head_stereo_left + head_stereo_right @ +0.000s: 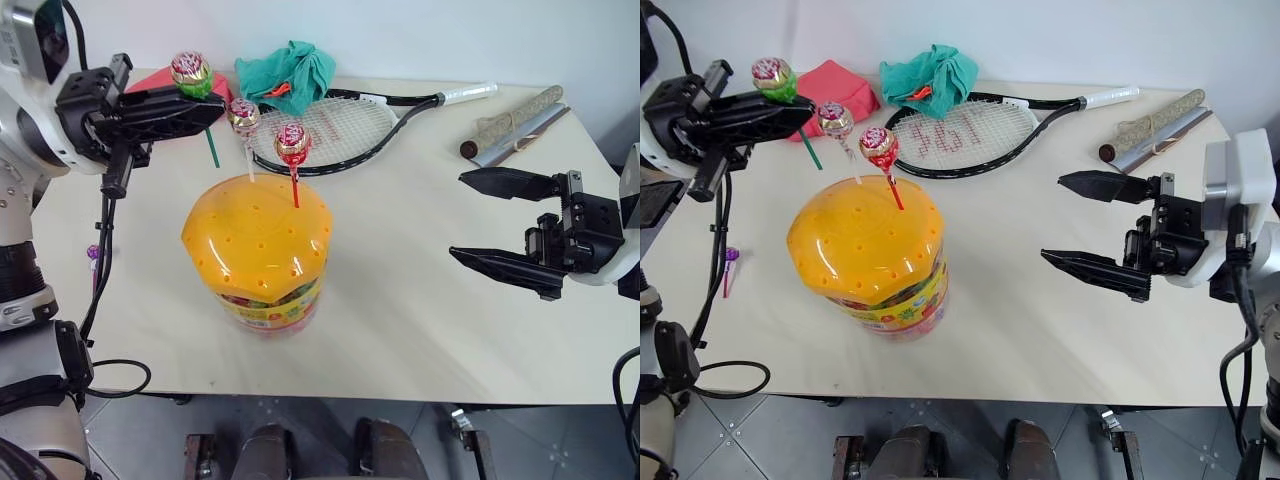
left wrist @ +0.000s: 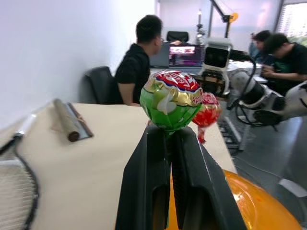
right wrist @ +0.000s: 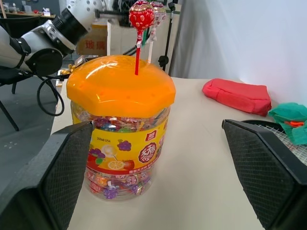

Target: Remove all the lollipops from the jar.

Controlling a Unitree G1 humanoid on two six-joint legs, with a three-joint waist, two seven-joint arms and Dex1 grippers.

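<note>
The jar (image 1: 262, 262), a clear tub with a domed orange lid, stands mid-table. A red lollipop (image 1: 293, 142) and a pink-gold lollipop (image 1: 243, 115) stand upright with their sticks in the lid's holes. My left gripper (image 1: 205, 105) is shut on the green stick of a green-pink lollipop (image 2: 171, 99), just under the candy, and holds it above and behind the lid's left side, with the stick's end free of the lid. A purple lollipop (image 1: 731, 256) lies flat on the table left of the jar. My right gripper (image 1: 457, 216) hovers open to the right of the jar, its fingers (image 3: 57, 163) wide apart.
A racket (image 1: 340, 125), a teal cloth (image 1: 285, 70) and a red pouch (image 1: 835, 85) lie behind the jar. A rolled stick and a flat bar (image 1: 510, 125) lie at the back right. A black cable (image 1: 100, 300) hangs by the table's left edge. People sit in the background (image 2: 139, 62).
</note>
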